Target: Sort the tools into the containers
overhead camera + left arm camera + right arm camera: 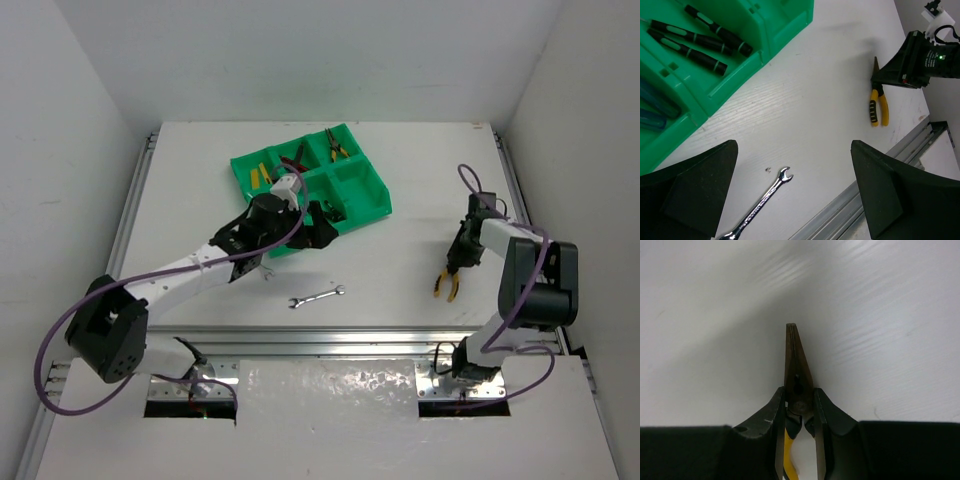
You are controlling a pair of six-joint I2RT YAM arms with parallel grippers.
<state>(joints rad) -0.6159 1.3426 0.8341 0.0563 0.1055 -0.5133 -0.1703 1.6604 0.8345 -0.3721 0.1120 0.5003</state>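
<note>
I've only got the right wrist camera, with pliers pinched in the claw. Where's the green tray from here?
Observer: The green tray sits farther out and to the left of the right claw holding your pliers, across the table.
Operator: Anything like them in it yet?
Observer: Yes, a second yellow-handled pair lies in the tray's far right corner compartment.
Operator: What else is loose out there?
Observer: Two silver wrenches, one near the table's front edge, the other partly hidden under the left arm, to the left of your claw.
</note>
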